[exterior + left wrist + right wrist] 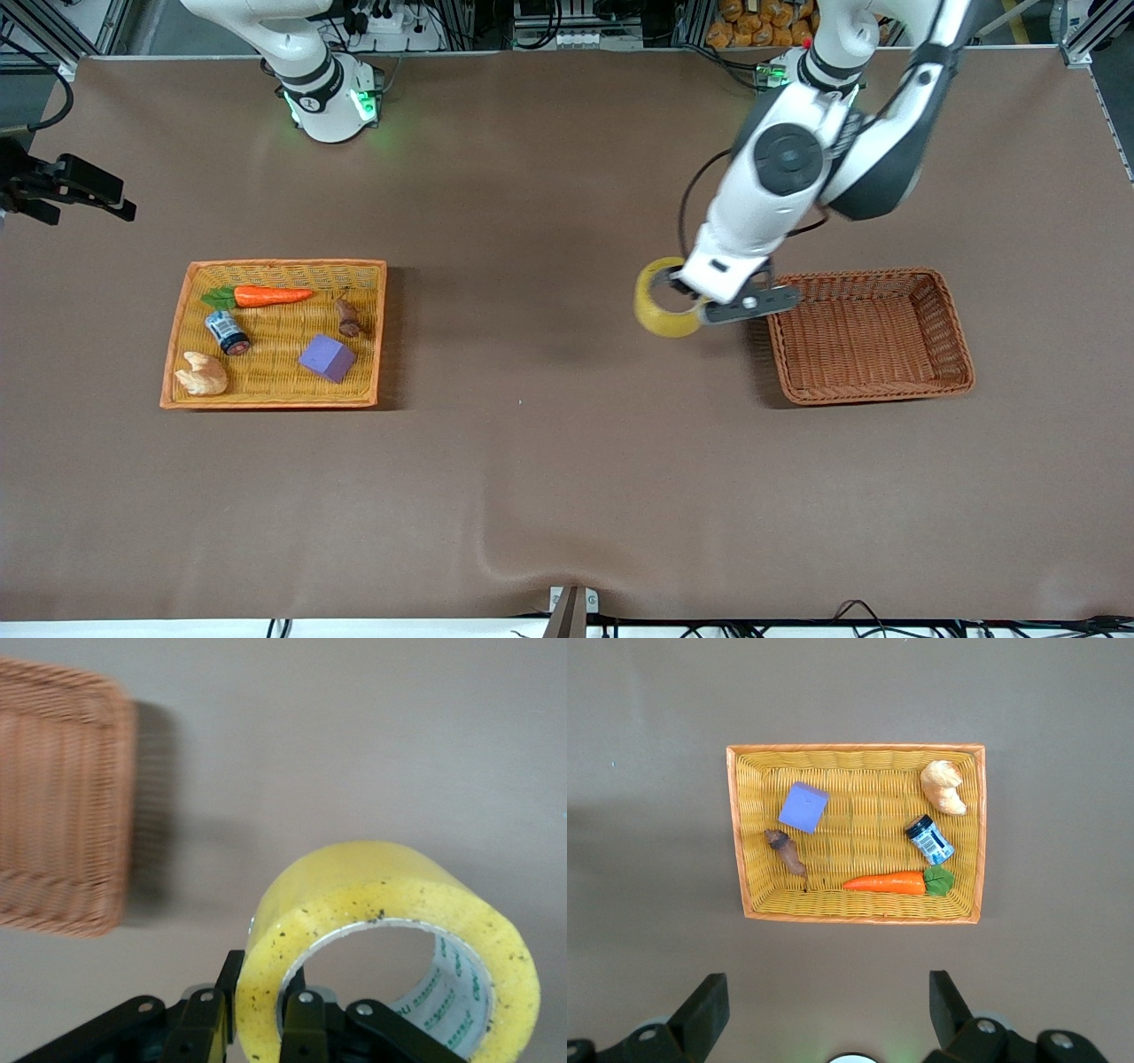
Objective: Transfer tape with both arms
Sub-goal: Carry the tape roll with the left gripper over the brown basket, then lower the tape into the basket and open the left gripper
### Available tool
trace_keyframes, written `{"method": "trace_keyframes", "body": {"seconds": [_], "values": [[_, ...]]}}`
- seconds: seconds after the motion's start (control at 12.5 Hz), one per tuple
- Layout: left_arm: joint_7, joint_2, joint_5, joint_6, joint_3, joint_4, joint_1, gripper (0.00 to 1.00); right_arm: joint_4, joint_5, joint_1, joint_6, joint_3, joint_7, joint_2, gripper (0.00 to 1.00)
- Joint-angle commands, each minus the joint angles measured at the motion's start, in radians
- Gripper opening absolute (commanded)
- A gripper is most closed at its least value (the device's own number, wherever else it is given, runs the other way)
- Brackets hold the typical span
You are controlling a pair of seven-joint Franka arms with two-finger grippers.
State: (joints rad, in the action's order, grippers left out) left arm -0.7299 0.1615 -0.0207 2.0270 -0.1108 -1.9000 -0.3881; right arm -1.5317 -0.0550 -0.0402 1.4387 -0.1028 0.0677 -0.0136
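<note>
The yellow tape roll hangs from my left gripper above the bare table, just beside the empty brown wicker basket, on the side toward the right arm's end. In the left wrist view the left gripper is shut on the tape, one finger inside the ring and one outside, clamping its wall. My right gripper is open and empty, high above the table and looking down on the yellow basket. The right arm waits near its base.
The yellow basket toward the right arm's end holds a carrot, a purple cube, a small can, a bread piece and a brown item. The brown basket also shows in the left wrist view.
</note>
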Motion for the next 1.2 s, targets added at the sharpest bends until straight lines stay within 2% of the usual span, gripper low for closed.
{"method": "trace_keyframes", "body": {"seconds": [0.0,0.32,0.48,0.88,1.12], "values": [[0.102,-0.132,0.013,0.009,-0.009,-0.190,0.142,0.00,0.010,-0.008,0.013,-0.012,0.005,0.004,0.006,1.00],[0.395,-0.084,0.013,0.025,-0.009,-0.217,0.389,0.00,0.007,-0.008,0.014,-0.018,0.003,0.012,0.004,1.00],[0.565,-0.022,0.013,0.102,-0.010,-0.217,0.500,0.00,0.007,-0.008,0.010,-0.030,0.003,0.011,0.004,1.00],[0.751,0.165,0.013,0.318,-0.010,-0.217,0.604,0.00,0.007,-0.008,0.013,-0.027,0.003,-0.002,0.004,1.00],[0.762,0.213,0.013,0.335,-0.009,-0.208,0.607,0.01,0.011,0.014,0.011,-0.002,0.003,0.009,0.004,1.00]]}}
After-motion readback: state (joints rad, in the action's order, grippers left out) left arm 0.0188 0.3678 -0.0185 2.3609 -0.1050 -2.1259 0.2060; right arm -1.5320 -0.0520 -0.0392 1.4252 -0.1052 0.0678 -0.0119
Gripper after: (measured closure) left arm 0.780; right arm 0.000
